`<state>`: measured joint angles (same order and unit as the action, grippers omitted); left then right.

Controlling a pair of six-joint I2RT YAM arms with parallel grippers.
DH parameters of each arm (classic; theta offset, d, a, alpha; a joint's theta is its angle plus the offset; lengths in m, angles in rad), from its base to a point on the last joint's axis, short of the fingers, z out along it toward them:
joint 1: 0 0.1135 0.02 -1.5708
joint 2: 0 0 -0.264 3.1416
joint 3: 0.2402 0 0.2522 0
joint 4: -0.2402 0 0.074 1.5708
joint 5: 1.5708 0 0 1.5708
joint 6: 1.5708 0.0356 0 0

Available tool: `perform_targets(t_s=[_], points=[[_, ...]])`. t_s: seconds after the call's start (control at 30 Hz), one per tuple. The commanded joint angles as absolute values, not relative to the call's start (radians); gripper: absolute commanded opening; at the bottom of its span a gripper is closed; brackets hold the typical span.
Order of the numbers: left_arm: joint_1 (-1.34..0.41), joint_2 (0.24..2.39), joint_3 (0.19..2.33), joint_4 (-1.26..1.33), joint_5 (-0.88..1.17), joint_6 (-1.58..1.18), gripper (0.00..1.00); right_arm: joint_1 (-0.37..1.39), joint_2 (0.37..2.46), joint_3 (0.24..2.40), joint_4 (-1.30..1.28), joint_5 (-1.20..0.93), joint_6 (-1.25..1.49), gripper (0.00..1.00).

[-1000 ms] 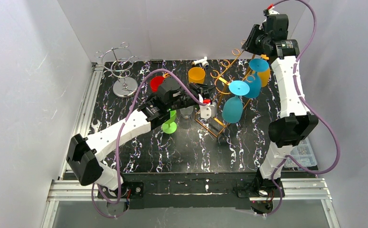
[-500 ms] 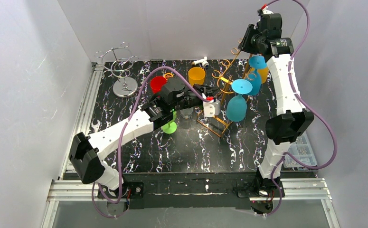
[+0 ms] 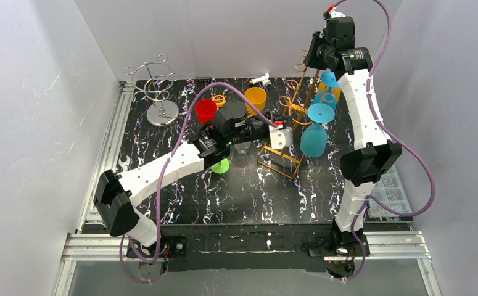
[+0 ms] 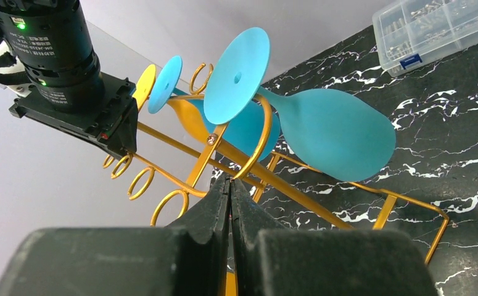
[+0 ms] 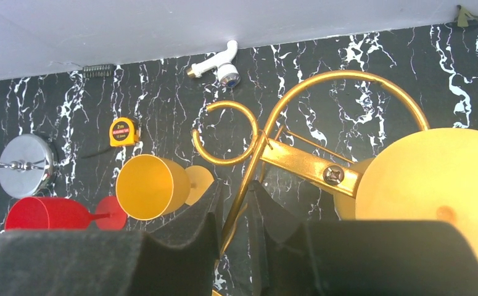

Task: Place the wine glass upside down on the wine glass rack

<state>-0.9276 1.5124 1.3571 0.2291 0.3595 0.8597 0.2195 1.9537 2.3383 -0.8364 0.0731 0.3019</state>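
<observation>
1. The gold rack (image 5: 298, 161) has moved in the last second. It stands up straighter than before.
2. The right pincer (image 5: 236, 191) is still high up in the top view. It is almost closed, with a thin gold rod of the rack squeezed between its fingers.
3. The left pincer (image 4: 230, 185) has moved to the right. Its fingers are pressed together high on the rack, and it looks like they hold a gold bar there.
4. A big blue glass (image 4: 335, 132) hangs upside down on the rack with a smaller blue one behind it. A yellow glass (image 5: 433, 185) hangs there too.
5. I think the arms are setting the rack straight, so no new glass is going on right now.
6. A red glass (image 3: 205, 110), an orange glass (image 3: 255, 97) and a green glass (image 3: 221, 165) wait on the table (image 3: 242, 197), left of the rack.
7. The table is black with white streaks. A silver rack (image 3: 162, 113) stands at its upper left. Plain grey walls (image 3: 39, 123) go around it.
</observation>
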Motion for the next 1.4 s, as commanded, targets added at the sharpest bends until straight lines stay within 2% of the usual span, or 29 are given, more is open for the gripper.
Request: perform_targets(t_s=[0.0, 0.37, 0.53, 0.57, 0.7, 0.8, 0.87, 0.97, 1.1, 1.37], points=[[-0.934, 1.523, 1.406, 0.226, 0.337, 0.791, 0.0, 0.231, 1.978, 2.419, -0.865, 0.072, 0.246, 0.2], [-0.943, 1.571, 1.466, 0.224, 0.316, 0.726, 0.0, 0.269, 2.009, 2.43, -0.901, 0.07, 0.156, 0.18], [-0.948, 1.58, 1.482, 0.222, 0.314, 0.714, 0.06, 0.273, 2.013, 2.43, -0.907, 0.051, 0.134, 0.18], [-0.948, 1.579, 1.483, 0.222, 0.313, 0.709, 0.1, 0.273, 2.013, 2.428, -0.91, 0.053, 0.131, 0.19], [-0.948, 1.569, 1.475, 0.221, 0.307, 0.706, 0.25, 0.273, 2.006, 2.419, -0.915, 0.069, 0.127, 0.28], [-0.948, 1.551, 1.458, 0.221, 0.297, 0.709, 0.34, 0.276, 1.998, 2.41, -0.915, 0.078, 0.131, 0.48], [-0.949, 1.537, 1.447, 0.221, 0.294, 0.71, 0.36, 0.28, 1.99, 2.407, -0.916, 0.086, 0.132, 0.59], [-0.948, 1.519, 1.431, 0.221, 0.292, 0.712, 0.36, 0.293, 1.977, 2.406, -0.909, 0.108, 0.135, 0.7], [-0.948, 1.503, 1.415, 0.221, 0.289, 0.71, 0.36, 0.313, 1.96, 2.422, -0.902, 0.112, 0.147, 0.75], [-0.948, 1.485, 1.393, 0.221, 0.285, 0.711, 0.38, 0.351, 1.948, 2.428, -0.902, 0.108, 0.164, 0.77]])
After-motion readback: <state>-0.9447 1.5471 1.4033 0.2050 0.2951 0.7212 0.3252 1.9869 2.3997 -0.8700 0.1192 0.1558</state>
